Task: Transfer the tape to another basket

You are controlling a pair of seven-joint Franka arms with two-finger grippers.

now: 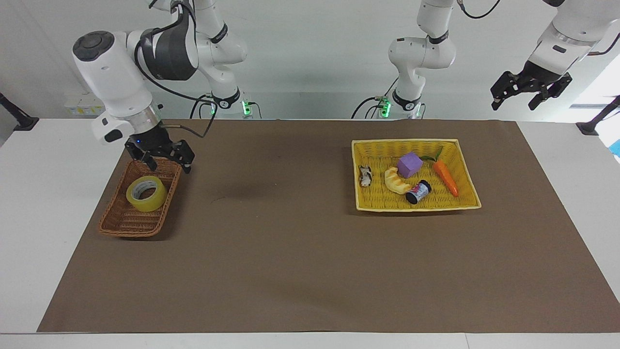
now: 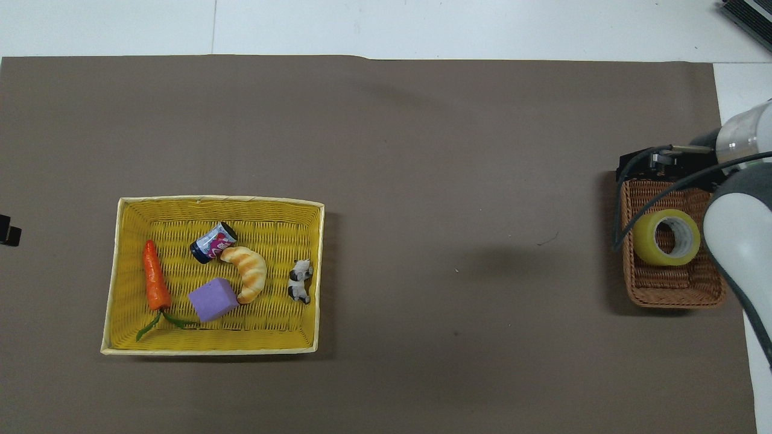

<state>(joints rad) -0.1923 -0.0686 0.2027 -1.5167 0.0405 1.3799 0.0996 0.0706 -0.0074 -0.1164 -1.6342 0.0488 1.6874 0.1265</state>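
A: In the facing view, what do we count?

B: We count two baskets. The brown wicker basket (image 1: 140, 201) sits at the right arm's end of the table and holds one roll of yellow tape (image 1: 146, 193), lying flat inside it. The yellow basket (image 1: 467, 172) sits toward the left arm's end and holds five things: one carrot (image 1: 446, 178), one purple block (image 1: 410, 165), one croissant (image 1: 396, 181), one small can (image 1: 418, 192) and one small cow figure (image 1: 364, 175).

A: And the grippers?

B: We see two. The right gripper (image 1: 167, 161) is over the brown basket's end farther from the robots, fingers spread, holding nothing, clear of the tape. The left gripper (image 1: 517, 94) hangs in the air off the left arm's end of the table, fingers apart, empty; that arm waits.

A: From overhead?

B: We count the same two baskets (image 2: 675, 295) (image 2: 111, 271), one tape (image 2: 666, 237), five items. The right gripper (image 2: 654, 166) covers the brown basket's farther end, and the arm's pale link overlaps its edge. Only a dark tip of the left gripper (image 2: 9, 228) shows at the frame's edge.
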